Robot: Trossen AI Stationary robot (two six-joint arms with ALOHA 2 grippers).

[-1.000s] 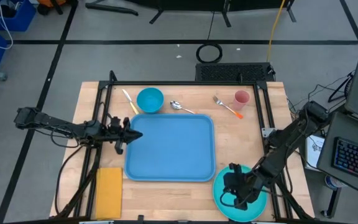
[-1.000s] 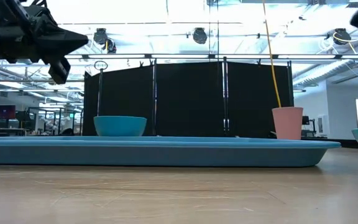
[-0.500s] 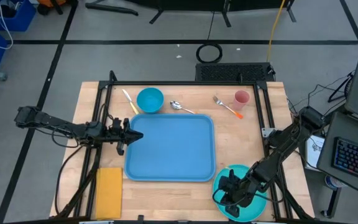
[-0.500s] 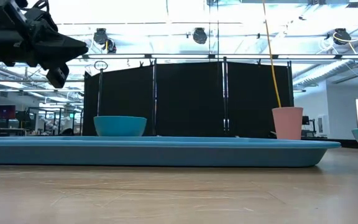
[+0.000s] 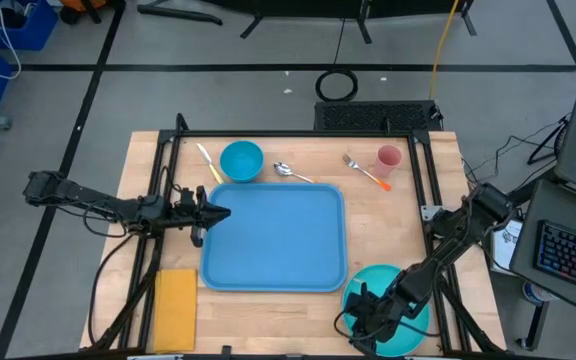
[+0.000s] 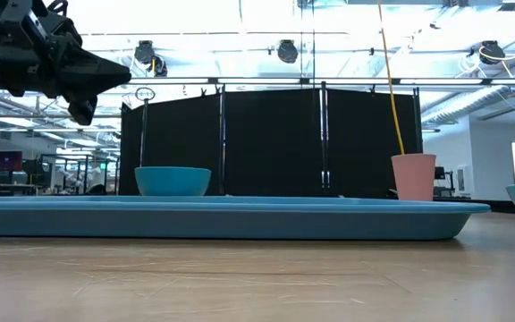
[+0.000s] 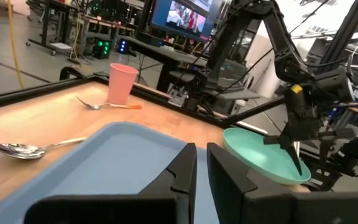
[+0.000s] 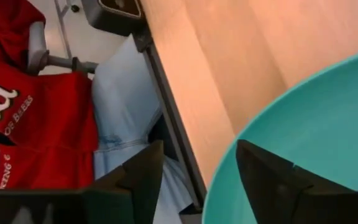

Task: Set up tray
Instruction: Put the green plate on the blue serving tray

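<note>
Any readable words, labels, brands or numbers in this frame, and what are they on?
Red cloth beyond the table edge: white lettering, cut off; only a small fragment like "of Beers" shows, uncertain.
Monitor in the room: a picture, no legible text.
Tray, plate, cup, bowl: no markings.

The large blue rectangular plastic tray (image 5: 274, 238) is looking smooth and slightly glossy. The pale wooden tabletop (image 5: 298, 305) is showing matt grain. The metal spoon (image 5: 288, 171) is shining.

The dark left gripper (image 5: 218, 213) is being held level above the table's left side, fingers (image 7: 185, 168) nearly together; the dark right gripper (image 5: 360, 318) is being held low at the near right corner, fingers (image 8: 143, 168) spread apart
</note>
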